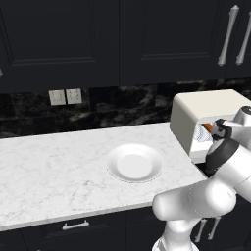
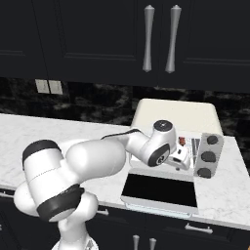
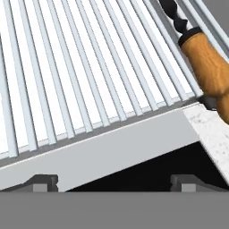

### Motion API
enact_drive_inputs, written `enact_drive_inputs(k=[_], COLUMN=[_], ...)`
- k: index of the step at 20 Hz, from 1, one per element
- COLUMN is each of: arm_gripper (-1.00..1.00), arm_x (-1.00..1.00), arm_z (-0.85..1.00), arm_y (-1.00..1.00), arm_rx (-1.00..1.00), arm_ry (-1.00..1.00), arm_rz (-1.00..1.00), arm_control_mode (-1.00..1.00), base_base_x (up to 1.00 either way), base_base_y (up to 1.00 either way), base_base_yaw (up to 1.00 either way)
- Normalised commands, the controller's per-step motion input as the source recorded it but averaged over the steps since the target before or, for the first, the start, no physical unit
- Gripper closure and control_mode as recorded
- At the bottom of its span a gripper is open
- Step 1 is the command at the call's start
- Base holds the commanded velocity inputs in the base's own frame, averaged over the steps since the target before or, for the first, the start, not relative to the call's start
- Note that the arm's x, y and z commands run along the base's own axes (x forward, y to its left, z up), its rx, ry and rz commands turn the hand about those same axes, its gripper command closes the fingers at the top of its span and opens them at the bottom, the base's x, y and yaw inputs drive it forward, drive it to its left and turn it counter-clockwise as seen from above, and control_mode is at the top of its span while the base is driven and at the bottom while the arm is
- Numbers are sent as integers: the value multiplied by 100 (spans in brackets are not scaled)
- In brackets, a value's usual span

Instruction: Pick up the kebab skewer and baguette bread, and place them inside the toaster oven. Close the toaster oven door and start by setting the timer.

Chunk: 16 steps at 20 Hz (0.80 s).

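The kebab skewer (image 3: pixel 175 17) lies on the wire rack in the hand view, my fingers (image 3: pixel 114 183) spread wide and holding nothing, so I should back straight out without snagging it. From the left base view, the white plate (image 1: pixel 135 163) sits bare on the table (image 1: pixel 54 166) beside the toaster oven (image 1: pixel 206 110). Only the right base view shows the toaster oven door (image 2: pixel 158 190) folded down flat; I should lift it from under its front edge.

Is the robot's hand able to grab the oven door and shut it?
Probably yes. The toaster oven door lies open and flat, nothing rests on it, and the gripper hangs open and empty just above it at the toaster oven mouth.
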Motion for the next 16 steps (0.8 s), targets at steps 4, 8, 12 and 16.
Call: enact_drive_inputs(k=[4, 8, 12, 16], arm_gripper=[-100, -100, -100, -100], arm_x=[8, 24, 23, 28], arm_z=[0, 0, 0, 0], arm_y=[0, 3, 19, 11], arm_rx=[2, 1, 0, 0], arm_ry=[-7, -9, -10, -6], arm_rz=[0, 0, 0, 0], arm_control_mode=[-100, -100, -100, -100], base_base_x=[0, 0, 0, 0], base_base_y=[0, 0, 0, 0], base_base_yaw=[0, 0, 0, 0])
